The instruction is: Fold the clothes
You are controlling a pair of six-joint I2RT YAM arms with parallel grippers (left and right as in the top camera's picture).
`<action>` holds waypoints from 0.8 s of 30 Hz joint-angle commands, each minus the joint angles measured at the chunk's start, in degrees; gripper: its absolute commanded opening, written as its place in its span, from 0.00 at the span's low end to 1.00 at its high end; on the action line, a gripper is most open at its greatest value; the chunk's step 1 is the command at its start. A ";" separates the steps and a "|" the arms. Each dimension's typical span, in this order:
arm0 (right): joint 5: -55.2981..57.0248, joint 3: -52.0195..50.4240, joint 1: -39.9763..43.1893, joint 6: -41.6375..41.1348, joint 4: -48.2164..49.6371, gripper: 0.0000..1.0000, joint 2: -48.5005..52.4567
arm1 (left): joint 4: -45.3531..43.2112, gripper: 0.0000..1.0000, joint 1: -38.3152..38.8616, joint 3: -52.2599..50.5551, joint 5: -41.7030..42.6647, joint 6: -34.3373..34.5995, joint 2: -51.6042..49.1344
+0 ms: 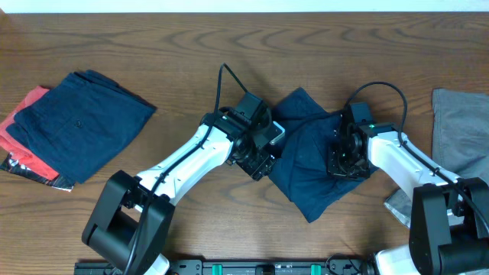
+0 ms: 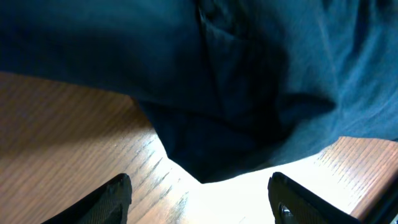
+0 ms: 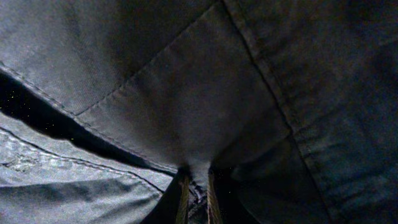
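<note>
Tabletop (image 1: 191, 46): brown wood grain, carrying all the clothes and both arms.

Navy garment (image 1: 309, 176): lies rumpled at the middle of the tabletop, between the two arms, with one corner pointing to the far edge and another to the near edge.

Left end effector (image 1: 263, 156): at the navy garment's left edge. In the left wrist view its fingers (image 2: 115, 198) stand wide apart and released, with bare wood between them. The dark cloth (image 2: 236, 74) hangs just ahead, untouched by the tips.

Right end effector (image 1: 345, 156): on the right part of the same garment. In the right wrist view its fingers (image 3: 182, 200) are clenched close together on a small ridge of the navy cloth (image 3: 186, 93), with stitched seams running across it.

Folded navy garment (image 1: 80, 122): a flat stack at the far left, well apart from both arms.

Red garment (image 1: 17, 137): under the folded navy garment, showing along its left side.

Grey garment (image 1: 462, 126): flat at the right edge, partly cut off by the frame.

Labels and writing: a small black-and-white patch (image 1: 34, 172) sits at the red garment's near edge, too small to read.
</note>
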State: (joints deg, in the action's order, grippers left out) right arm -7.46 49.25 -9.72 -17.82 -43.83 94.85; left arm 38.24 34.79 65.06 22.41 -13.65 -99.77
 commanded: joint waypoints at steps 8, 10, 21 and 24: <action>5.51 -1.66 0.98 -1.46 0.17 0.11 0.79 | -3.50 0.74 0.20 -3.13 2.01 -0.87 -0.22; 5.51 -1.66 0.98 -1.46 0.17 0.11 0.79 | -4.33 0.74 0.57 -3.15 3.52 -0.87 -0.22; 5.53 -1.66 0.98 -1.46 -0.09 0.10 0.79 | -6.60 0.19 2.93 -3.28 3.93 -0.90 -0.22; 5.55 -1.66 0.98 -1.44 -0.11 0.10 0.79 | -6.45 0.06 2.93 -3.28 3.87 -0.96 -0.22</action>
State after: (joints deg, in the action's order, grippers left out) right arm -7.25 49.25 -9.69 -18.48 -43.86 94.85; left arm 31.62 37.71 61.87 25.63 -13.96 -99.77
